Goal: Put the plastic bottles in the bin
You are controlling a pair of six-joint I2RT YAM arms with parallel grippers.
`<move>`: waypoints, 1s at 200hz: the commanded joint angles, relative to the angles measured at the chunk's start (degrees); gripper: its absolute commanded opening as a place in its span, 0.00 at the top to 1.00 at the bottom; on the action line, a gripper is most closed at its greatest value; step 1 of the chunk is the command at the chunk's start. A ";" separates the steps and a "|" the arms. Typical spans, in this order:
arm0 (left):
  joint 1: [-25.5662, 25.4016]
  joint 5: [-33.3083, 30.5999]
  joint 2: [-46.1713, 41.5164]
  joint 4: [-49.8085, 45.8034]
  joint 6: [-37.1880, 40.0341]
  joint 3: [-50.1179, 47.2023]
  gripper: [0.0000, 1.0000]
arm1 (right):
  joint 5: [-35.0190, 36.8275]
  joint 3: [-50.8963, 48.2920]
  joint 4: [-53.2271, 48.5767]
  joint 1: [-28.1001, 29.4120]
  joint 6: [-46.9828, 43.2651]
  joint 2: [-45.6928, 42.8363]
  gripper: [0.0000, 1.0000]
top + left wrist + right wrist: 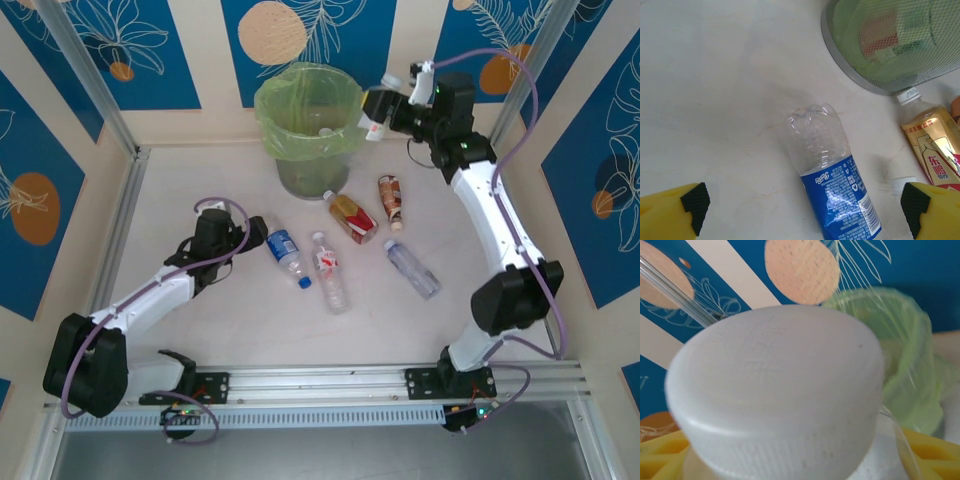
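A pale, faintly veined table top (250,335) is noted, evenly lit, with only soft shadows recorded; it is enclosed on three sides by wall panels (330,30) printed in blue with white leaf outlines and orange discs (272,32); the panels are separated by cream stripes (200,50); aluminium posts (88,75) are fitted at the back corners; a ribbed metal rail (330,382) is mounted along the near edge.

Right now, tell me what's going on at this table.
The right pincer is shut on a white-capped bottle, raised just beside the rim of the bin, not yet dropped in. The left pincer hangs open over a blue-labelled bottle lying on the table. Four more bottles lie nearby, and the bin already has something inside.
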 commanded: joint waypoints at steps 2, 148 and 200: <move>0.68 0.13 -0.53 -0.04 0.44 0.20 0.00 | -3.75 10.28 1.38 -0.32 4.49 6.67 0.50; 0.69 -1.76 -2.65 -2.38 0.33 -0.73 0.00 | 7.41 48.52 3.23 0.32 14.32 37.36 0.51; 0.68 -1.55 -1.99 -2.12 -0.15 -0.38 0.00 | 10.66 48.08 6.86 0.80 14.13 40.96 0.49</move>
